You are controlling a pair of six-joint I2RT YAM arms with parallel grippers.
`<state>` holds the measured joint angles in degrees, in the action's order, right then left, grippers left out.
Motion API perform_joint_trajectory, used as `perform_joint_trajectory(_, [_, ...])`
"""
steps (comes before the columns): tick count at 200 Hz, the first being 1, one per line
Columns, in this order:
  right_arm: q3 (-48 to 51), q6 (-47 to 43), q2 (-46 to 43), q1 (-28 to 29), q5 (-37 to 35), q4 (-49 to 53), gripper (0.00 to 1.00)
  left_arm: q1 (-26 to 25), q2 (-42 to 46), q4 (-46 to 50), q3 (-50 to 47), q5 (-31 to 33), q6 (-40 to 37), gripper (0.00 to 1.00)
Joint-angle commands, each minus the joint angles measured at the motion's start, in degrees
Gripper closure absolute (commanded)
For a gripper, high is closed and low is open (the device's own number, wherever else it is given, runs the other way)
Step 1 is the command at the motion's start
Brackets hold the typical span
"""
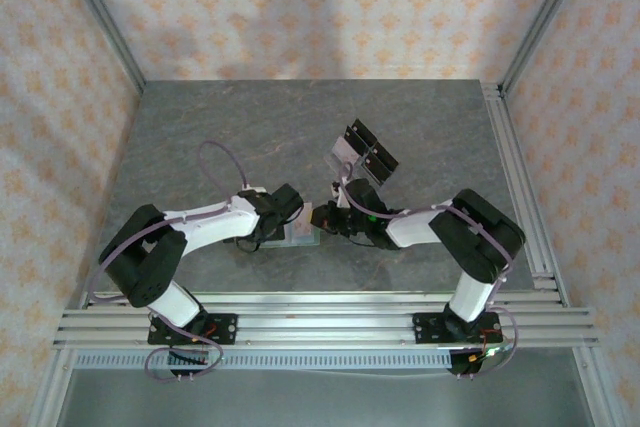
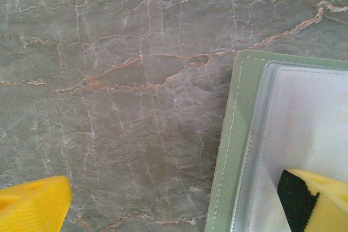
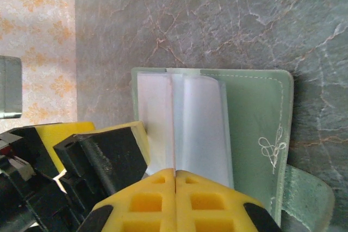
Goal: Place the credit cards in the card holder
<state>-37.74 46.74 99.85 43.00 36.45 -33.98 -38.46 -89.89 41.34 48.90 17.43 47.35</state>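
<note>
Lying open on the tabletop (image 1: pixel 200 137) at lower centre of the top view, the card holder (image 1: pixel 303 238) sits between the two arms. The left pincer (image 2: pixel 174 202) gapes wide, one finger (image 2: pixel 321 199) on the holder's clear sleeve. The right pincer (image 3: pixel 175 180) is pinched tight on a credit card (image 1: pixel 321 215), edge-on over the sleeves.

The sage-green card holder (image 3: pixel 255 129) lies open and flat near the middle of the table's (image 1: pixel 200 147) near edge, clear sleeves (image 2: pixel 304 129) facing up. A pale pinkish credit card (image 1: pixel 322 215) hangs edge-down over them.
</note>
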Motion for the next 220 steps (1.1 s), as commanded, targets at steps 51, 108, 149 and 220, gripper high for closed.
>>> perform_joint_trajectory(51, [0.21,2.47,3.76,1.19,1.33,-7.23,1.00,0.31,0.17,3.56,-1.49,1.91,0.63,0.00])
perform_joint_trajectory(108, [0.12,3.31,5.44,1.29,1.78,-8.98,1.00,0.33,0.08,3.39,-1.52,1.82,0.63,0.00])
perform_joint_trajectory(149, [-0.58,3.72,6.42,1.38,2.23,-9.43,1.00,0.31,0.06,3.20,-1.67,1.64,0.72,0.00])
perform_joint_trajectory(220, [-1.37,4.24,8.36,1.80,3.05,-10.33,1.00,0.31,0.06,3.17,-1.72,1.72,0.71,0.00])
